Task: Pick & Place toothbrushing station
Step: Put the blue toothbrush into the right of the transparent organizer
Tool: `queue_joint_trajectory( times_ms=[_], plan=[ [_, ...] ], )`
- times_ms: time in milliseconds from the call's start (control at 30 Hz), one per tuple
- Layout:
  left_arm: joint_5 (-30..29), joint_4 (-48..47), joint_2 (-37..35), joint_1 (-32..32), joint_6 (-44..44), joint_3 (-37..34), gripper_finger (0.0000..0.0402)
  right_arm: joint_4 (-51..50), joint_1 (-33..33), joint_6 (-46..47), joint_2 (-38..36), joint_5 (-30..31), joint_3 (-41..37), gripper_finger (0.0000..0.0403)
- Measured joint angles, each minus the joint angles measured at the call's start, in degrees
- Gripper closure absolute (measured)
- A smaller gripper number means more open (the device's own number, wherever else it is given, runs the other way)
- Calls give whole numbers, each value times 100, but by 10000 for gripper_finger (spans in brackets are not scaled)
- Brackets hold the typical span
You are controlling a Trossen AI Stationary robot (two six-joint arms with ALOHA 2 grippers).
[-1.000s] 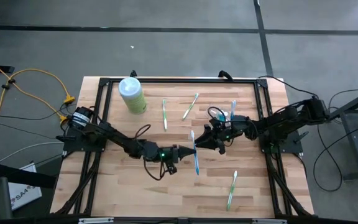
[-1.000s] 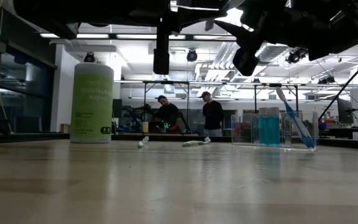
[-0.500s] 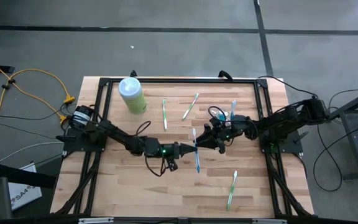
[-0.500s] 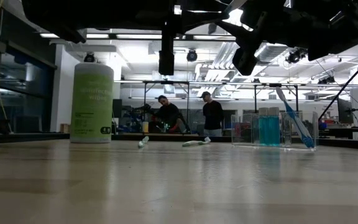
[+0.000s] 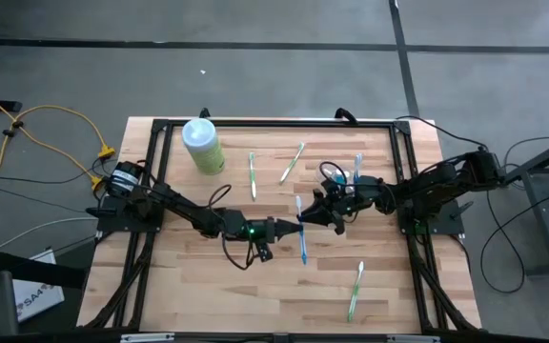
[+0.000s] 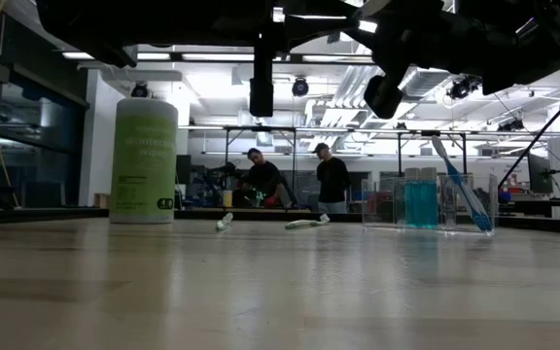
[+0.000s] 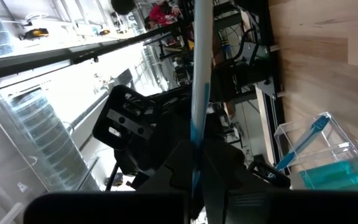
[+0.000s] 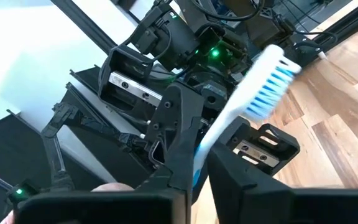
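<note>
Two grippers meet over mid-table on one toothbrush; the holder waits behind the right arm.

The left gripper (image 5: 289, 230) is clamped on a blue-and-white toothbrush (image 5: 301, 232), which is off the table and crosswise to both arms. The right gripper (image 5: 320, 217) faces it, and its wrist view shows its fingers (image 8: 178, 134) closed on the same brush (image 8: 253, 102), bristle head clear of them. This looks like a hand-over between arms. The clear holder (image 5: 337, 175) stands on the table (image 5: 189, 286) near the right wrist, one brush already leaning in it (image 6: 426, 199). Three toothbrushes lie loose; a green bottle (image 5: 201, 145) stands far left. Next, in my judgement: the left must let go, then the right must turn the brush upright and lower it into the holder without tipping it.
</note>
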Motion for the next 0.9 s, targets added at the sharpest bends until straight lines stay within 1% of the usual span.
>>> queue_joint_trajectory(
  times_ms=[100, 267, 467, 667, 900],
  plan=[
    [-5, -15, 0, -4, 17, 0, 395, 6, -31, 52, 0, -44, -2, 388],
    [-28, -20, 0, 0, -62, 0, 369, 25, -72, 46, 0, -108, 0, 391],
    [-37, -19, 4, -96, -506, -2, 339, 18, -69, 15, -2, -196, 9, 395],
    [-81, -28, 7, -229, -345, -4, 333, -76, -64, 143, -4, -278, 11, 395],
    [-330, -21, 7, -371, -178, -4, 332, -109, -56, 290, -7, -282, 11, 395]
  ],
)
